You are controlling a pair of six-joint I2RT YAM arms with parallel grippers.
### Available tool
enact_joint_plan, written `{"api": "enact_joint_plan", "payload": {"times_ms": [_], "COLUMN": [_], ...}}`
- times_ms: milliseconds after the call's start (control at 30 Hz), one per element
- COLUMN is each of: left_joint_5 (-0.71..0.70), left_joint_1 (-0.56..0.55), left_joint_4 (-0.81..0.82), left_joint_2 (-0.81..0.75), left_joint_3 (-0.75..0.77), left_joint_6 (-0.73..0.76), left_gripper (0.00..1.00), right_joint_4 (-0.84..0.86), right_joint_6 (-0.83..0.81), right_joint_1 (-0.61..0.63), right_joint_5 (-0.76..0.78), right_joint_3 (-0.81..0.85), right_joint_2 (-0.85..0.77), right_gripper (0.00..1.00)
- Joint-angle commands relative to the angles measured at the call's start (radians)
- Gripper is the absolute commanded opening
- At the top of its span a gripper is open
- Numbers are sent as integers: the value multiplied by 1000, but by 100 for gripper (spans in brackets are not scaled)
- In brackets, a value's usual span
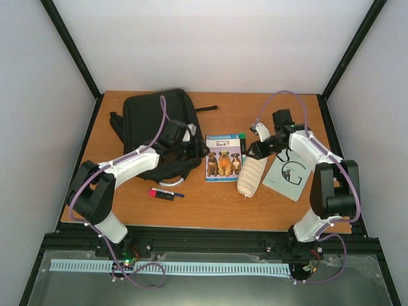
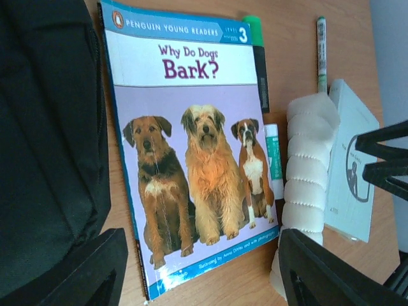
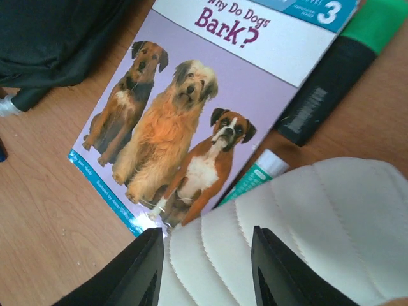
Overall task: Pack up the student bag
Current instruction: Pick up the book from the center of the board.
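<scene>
The student bag (image 1: 153, 121) is a large black backpack lying flat at the back left; its fabric fills the left of the left wrist view (image 2: 44, 127). My left gripper (image 1: 191, 148) hangs open at the bag's right edge, its jaws (image 2: 204, 274) spread over the near edge of a dog picture book (image 2: 191, 146). My right gripper (image 1: 258, 150) hovers above a cream ribbed pouch (image 3: 306, 217). Its fingers (image 3: 127, 274) stand apart with a band of the pouch below them. The pouch (image 1: 252, 175) lies on the table just right of the book (image 1: 224, 157).
A green-capped highlighter (image 2: 258, 57) and a glue stick (image 2: 274, 153) lie between book and pouch, a pen beyond the pouch's far end. A pale blue-green booklet (image 1: 287, 173) sits at the right. A red and black marker (image 1: 164, 194) lies in front of the bag.
</scene>
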Motion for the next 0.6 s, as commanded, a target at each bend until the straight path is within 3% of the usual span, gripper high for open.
{"api": "enact_joint_plan", "payload": {"times_ms": [0, 200, 567], "left_joint_5": [38, -4, -54], "left_joint_1": [-30, -94, -97], "left_joint_4": [99, 83, 54], "left_joint_2": [17, 38, 90], "left_joint_3": [-38, -57, -70], "left_joint_6": [-93, -91, -157], "left_gripper": [65, 69, 71], "right_joint_4": [29, 9, -11], "right_joint_6": [-4, -22, -2], "right_joint_1": [42, 102, 162], "right_joint_5": [-1, 86, 133], "right_joint_3": [8, 44, 181], "right_joint_2": [26, 76, 260], "right_gripper": [37, 34, 24]}}
